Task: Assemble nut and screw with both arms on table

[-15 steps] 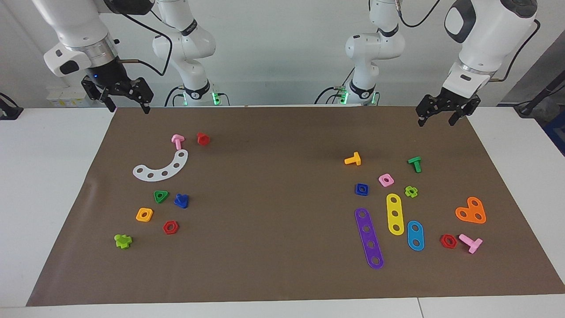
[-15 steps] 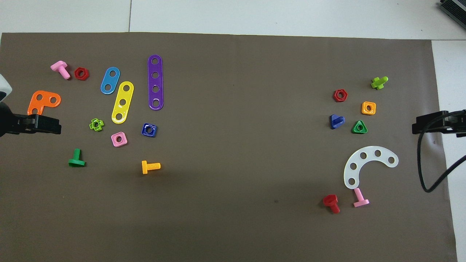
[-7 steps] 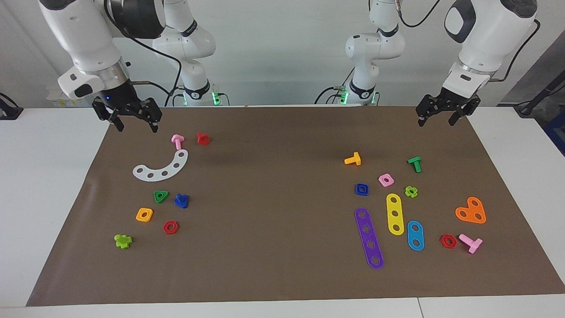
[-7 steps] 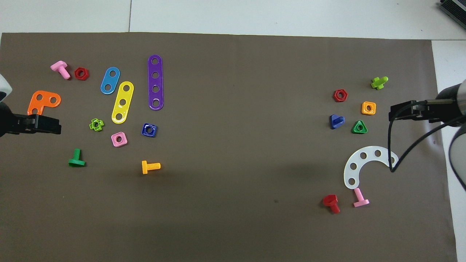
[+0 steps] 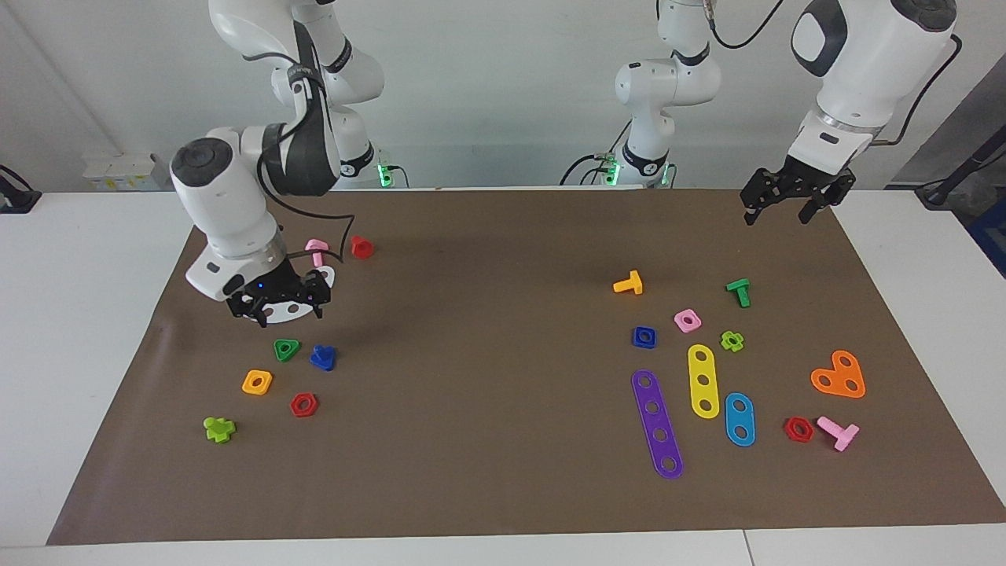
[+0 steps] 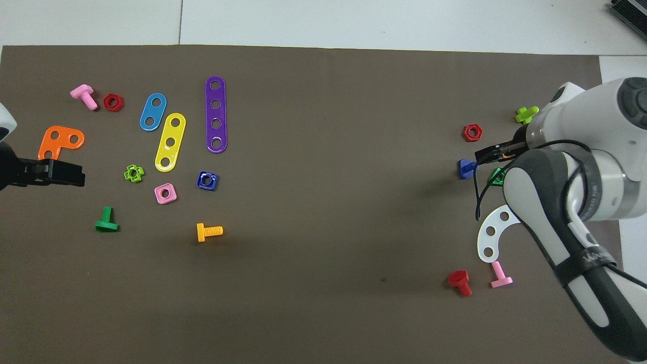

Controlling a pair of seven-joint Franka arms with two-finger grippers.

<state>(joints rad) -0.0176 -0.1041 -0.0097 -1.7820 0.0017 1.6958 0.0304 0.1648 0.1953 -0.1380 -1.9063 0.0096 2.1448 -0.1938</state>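
Note:
The dark-blue screw lies on the brown mat toward the right arm's end, beside a green triangular nut; it also shows in the overhead view. The dark-blue square nut lies toward the left arm's end, beside a pink square nut, and shows in the overhead view. My right gripper is open and hangs low over the area by the screw. My left gripper is open, raised over the mat's edge, and waits.
Near the screw lie an orange-yellow square nut, a red hex nut, a lime cross piece, a pink bolt and a red bolt. Near the nut lie purple, yellow and blue strips and an orange bolt.
My right arm has swung down and out from the mat's edge near the robots to over the area by the blue screw. The left arm has not moved.

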